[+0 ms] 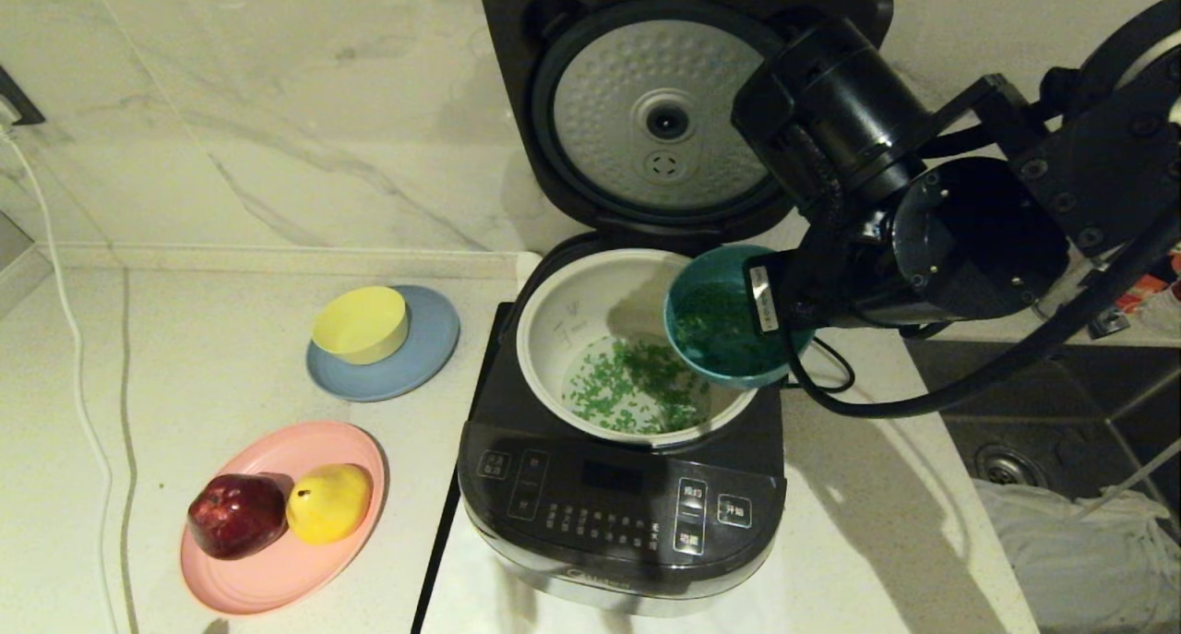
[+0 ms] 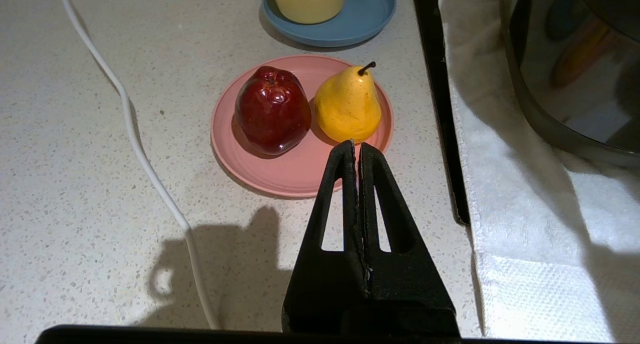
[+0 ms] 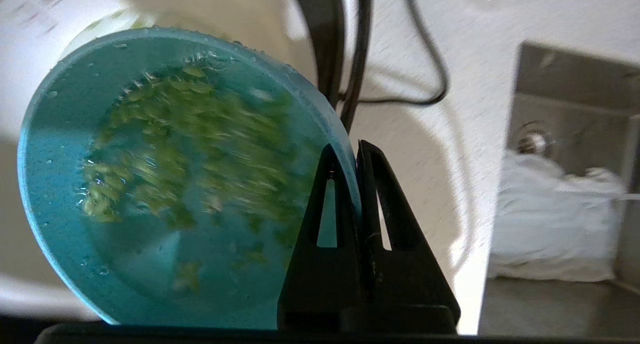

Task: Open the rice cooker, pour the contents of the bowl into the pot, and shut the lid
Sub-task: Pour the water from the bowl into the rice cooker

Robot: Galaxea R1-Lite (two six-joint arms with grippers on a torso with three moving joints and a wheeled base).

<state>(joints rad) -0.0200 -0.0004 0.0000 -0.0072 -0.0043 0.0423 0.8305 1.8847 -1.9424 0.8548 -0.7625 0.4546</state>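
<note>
Right wrist view had the clearest look: the right gripper [image 3: 356, 151] was pinched tight on the rim of the bowl [image 3: 65, 148], one finger inside the wall and one outside, with the bowl tipped only slightly. Plenty of the greens [image 3: 190, 148] were still floating in water in the bowl, so the pour looked maybe half done.

From the head view, the bowl [image 1: 710, 288] hung over the right edge of the pot [image 1: 590, 288], mouth turned slightly toward the middle, and a scatter of green bits [image 1: 637, 389] already lay on the pot floor. The lid [image 1: 664, 108] stood fully open behind, so nothing blocked the way.

To finish this step well, I'd say keep the low lip of the bowl inside the pot's rim rather than over the black cooker [image 1: 618, 514] deck, then tilt further, slowly. Wet flakes stick, so a steeper angle or a small shake would probably be needed. The grip was only on a thin rim, so any jerky move could let the bowl twist or slip.

The left gripper [image 2: 356, 146] was parked with its fingers pressed together, hovering over the counter near the pink plate [image 2: 295, 176] with the apple [image 2: 272, 108] and pear [image 2: 347, 106]. Closing the lid was left for later.
</note>
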